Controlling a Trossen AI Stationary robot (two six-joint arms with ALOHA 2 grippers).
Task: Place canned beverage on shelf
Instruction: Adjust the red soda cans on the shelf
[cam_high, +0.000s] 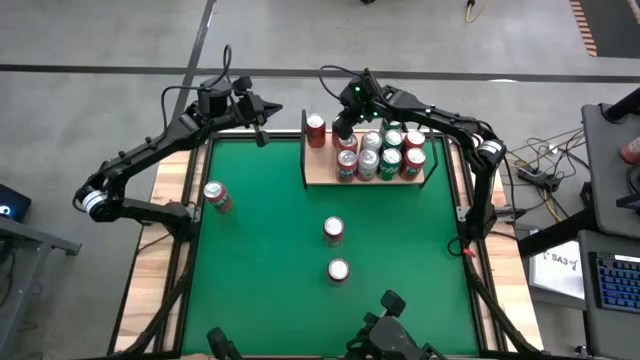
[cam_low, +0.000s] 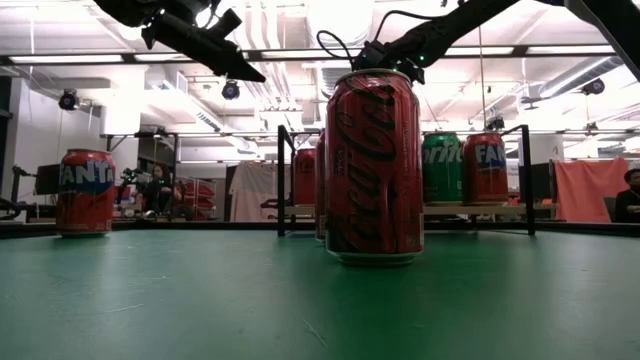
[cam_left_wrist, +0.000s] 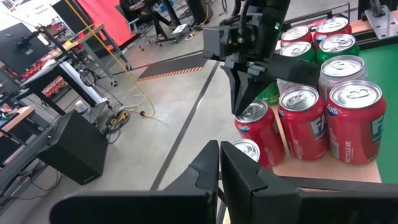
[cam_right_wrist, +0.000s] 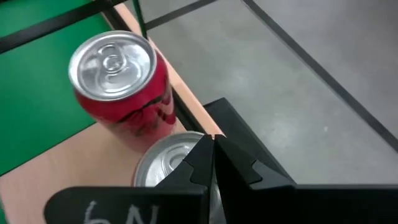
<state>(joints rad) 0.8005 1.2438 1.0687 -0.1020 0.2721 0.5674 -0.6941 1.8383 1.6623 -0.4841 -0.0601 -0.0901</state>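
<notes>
Cans are seen in two groups: a cluster of red and green ones (cam_high: 385, 155) is packed on the right part of the shelf (cam_high: 322, 178), a small tan board with thin black uprights at the far edge of the green worktop (cam_high: 270, 250), and one lone red can (cam_high: 316, 130) is stood at the shelf's far left corner. Three more red cans are left on the felt: one (cam_high: 217, 196) near the left edge, one (cam_high: 334, 231) in the middle, and one (cam_high: 338, 270) just nearer the front. In the low view the closest of these (cam_low: 373, 165) is seen upright and large, with the shelf and its green and red cans behind it.

The right gripper (cam_high: 343, 128) is held above the shelf, between the lone can and the cluster, its fingers pressed together on nothing. In its wrist view the closed fingers (cam_right_wrist: 214, 163) are seen directly over a silver can top (cam_right_wrist: 163, 163), with a red can (cam_right_wrist: 119, 87) just beside it on the tan board; whether the tips are touching the lid cannot be told.

The left gripper (cam_high: 262, 130) is parked in the air off the far left corner of the worktop, just beside the shelf's left end, its fingers (cam_left_wrist: 230, 171) likewise shut and empty. From its wrist view the right arm's gripper (cam_left_wrist: 244, 93) is seen lowered among the can tops
</notes>
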